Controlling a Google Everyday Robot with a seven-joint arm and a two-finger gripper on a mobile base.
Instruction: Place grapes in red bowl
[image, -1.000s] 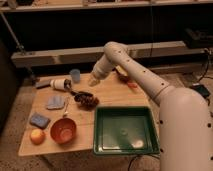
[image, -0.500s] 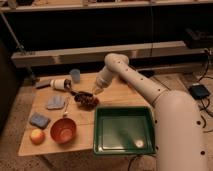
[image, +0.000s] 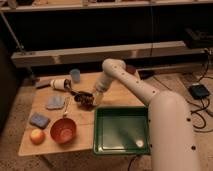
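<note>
The gripper (image: 94, 99) on the white robot arm is low over the wooden table (image: 80, 120). It is right beside the grapes (image: 82, 98), a dark reddish-brown lumpy bunch of small round berries. I cannot tell if the gripper is open or shut. The bunch sits just to its left in the picture and looks stretched sideways across the table. Which end has the stem is too hard to see. The round orange-red plastic bowl (image: 62, 131) is near the front edge, apart from the grapes.
</note>
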